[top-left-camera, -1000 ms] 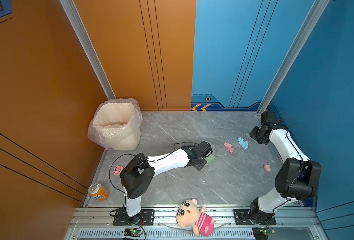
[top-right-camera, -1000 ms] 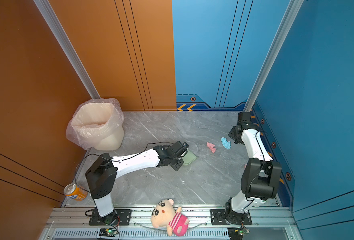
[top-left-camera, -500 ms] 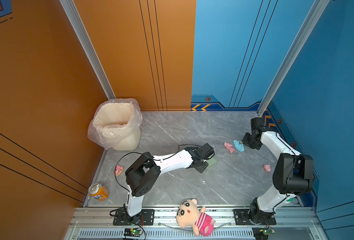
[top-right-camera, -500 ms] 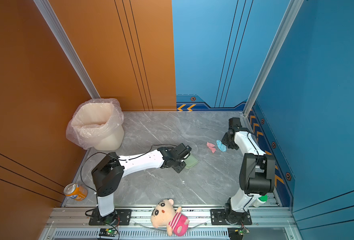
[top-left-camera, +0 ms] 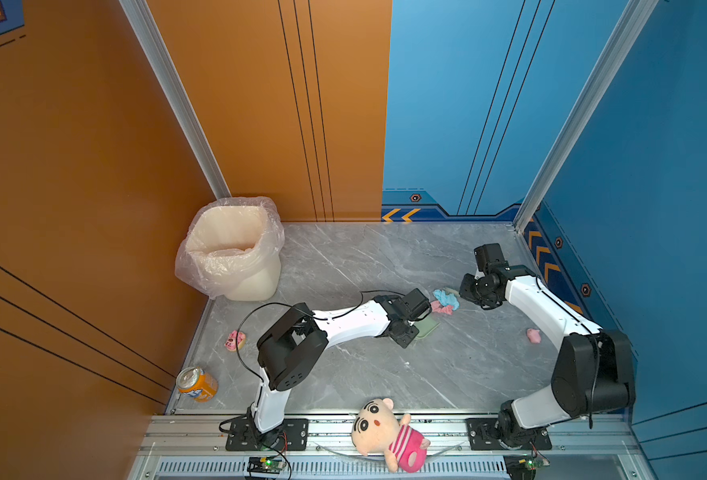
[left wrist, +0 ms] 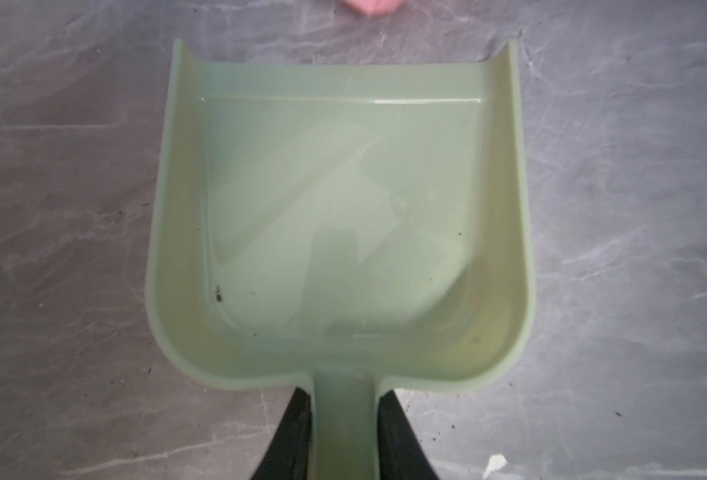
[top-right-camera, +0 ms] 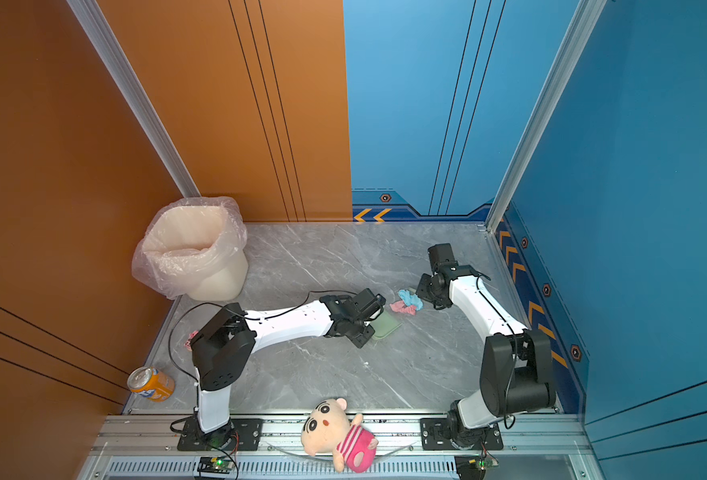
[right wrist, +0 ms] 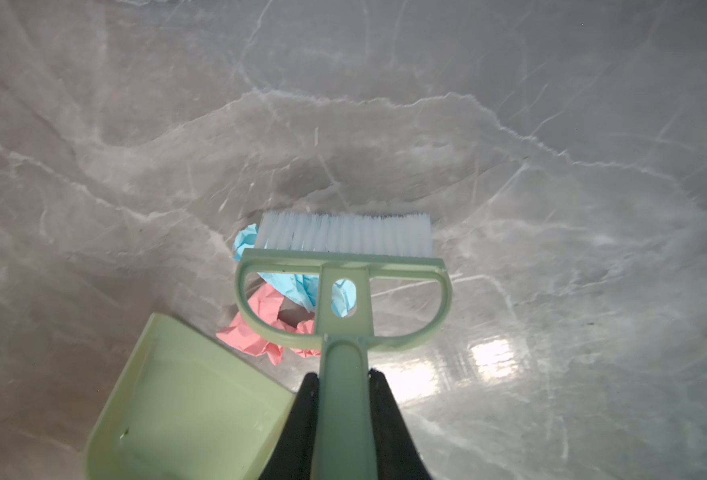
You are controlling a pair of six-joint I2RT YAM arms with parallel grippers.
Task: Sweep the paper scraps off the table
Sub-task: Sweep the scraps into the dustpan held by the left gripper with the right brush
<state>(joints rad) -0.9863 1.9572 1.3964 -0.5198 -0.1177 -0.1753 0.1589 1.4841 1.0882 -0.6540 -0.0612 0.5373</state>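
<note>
Since the earlier frame the right gripper (right wrist: 345, 386) is travelling left from the right wall. It is clamped on the brush (right wrist: 345, 239) handle and pushing the blue scrap (top-left-camera: 445, 297) against a pink scrap (top-left-camera: 442, 308). Both are lying mid-table, touching, just right of the dustpan (top-left-camera: 428, 328) mouth and not yet inside. The left gripper (left wrist: 345, 399) is gripping the dustpan handle, holding the pan flat on the table (top-left-camera: 385, 374). A small smooth pink object (top-left-camera: 533, 335) is lying well apart, near the right edge.

Risk: the scraps are sitting just outside the pan's mouth, so a skewed stroke could be sending them past it or riding over the wads.
</note>
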